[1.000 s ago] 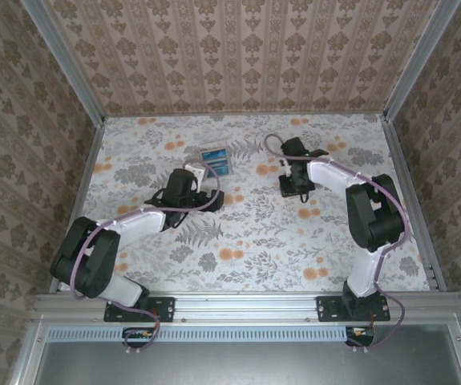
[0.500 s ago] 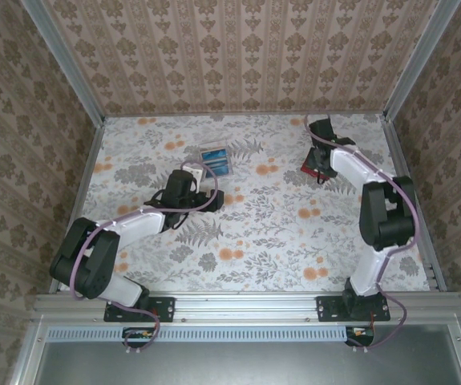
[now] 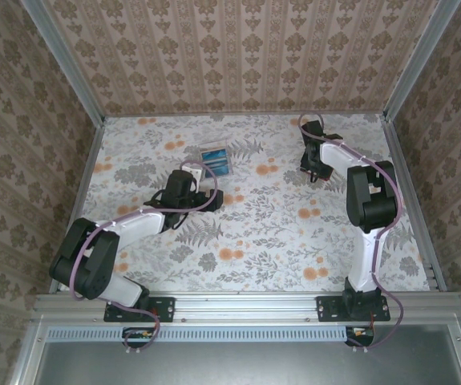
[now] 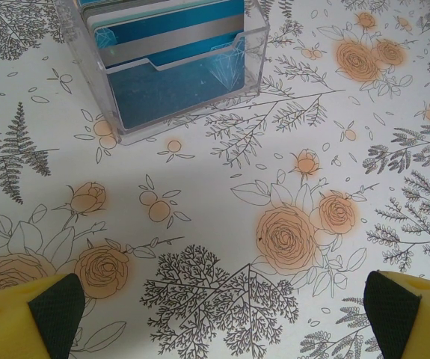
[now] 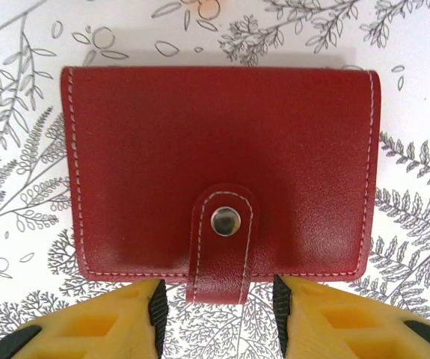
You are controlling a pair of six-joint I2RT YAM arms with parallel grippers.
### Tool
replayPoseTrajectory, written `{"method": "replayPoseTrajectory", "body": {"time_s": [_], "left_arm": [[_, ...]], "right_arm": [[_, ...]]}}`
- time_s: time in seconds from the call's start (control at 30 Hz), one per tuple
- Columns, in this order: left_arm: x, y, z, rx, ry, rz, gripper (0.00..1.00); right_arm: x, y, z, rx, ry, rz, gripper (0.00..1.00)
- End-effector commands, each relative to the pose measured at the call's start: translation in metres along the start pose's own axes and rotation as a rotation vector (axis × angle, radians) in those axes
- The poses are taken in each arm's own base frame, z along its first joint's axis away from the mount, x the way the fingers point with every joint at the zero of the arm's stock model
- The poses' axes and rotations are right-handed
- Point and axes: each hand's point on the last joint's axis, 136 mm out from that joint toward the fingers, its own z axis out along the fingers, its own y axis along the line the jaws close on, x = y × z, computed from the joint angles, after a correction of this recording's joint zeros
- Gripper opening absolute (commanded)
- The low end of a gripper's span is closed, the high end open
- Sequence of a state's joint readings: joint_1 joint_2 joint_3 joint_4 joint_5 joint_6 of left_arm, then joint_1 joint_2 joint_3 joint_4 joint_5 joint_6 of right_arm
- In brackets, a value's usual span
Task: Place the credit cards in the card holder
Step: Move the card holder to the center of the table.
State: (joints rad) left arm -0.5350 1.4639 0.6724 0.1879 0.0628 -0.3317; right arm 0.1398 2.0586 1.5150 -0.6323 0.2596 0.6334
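Surface: white print with grey ferns and orange roses.

Clear box stands at the far side of the left wrist view, open at the top, with a low cut-out front wall. Inside are the credit cards, standing on edge one behind another. They are blue and teal, and the front one carries a silver stripe. From above, the same box sits just beyond the left arm.

Left jaws: spread wide, yellow fingertips at the two lower corners of the wrist view. Bare surface lies between them and they hold nothing. They are near the box, not touching it.

Card holder: red with stitched edges, lying flat and folded shut. Its tab is fastened by a metal snap.

Right jaws: partly open, one fingertip on each side of the tab at the holder's near edge. There is a gap on both sides and they grip nothing. From above, the right arm reaches to the far right of the surface, well apart from the box.
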Motion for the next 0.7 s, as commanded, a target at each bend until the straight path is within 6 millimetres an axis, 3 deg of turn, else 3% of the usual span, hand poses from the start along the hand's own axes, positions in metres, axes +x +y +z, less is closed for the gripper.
{"method": "replayPoseTrajectory", "body": {"time_s": [0.0,0.37,0.67], "left_arm": [[0.001,0.004,0.002,-0.018,0.004,-0.027,1.00],[0.003,0.001,0.003,-0.010,0.021,-0.028,1.00],[0.006,0.003,0.005,-0.019,0.027,-0.030,1.00]], "right_arm": [[0.007,-0.012,0.010,0.068,0.031,0.010,0.43],[0.005,-0.001,0.013,-0.011,0.002,-0.026,0.29],[0.013,-0.003,-0.005,-0.082,-0.033,-0.113,0.19]]}}
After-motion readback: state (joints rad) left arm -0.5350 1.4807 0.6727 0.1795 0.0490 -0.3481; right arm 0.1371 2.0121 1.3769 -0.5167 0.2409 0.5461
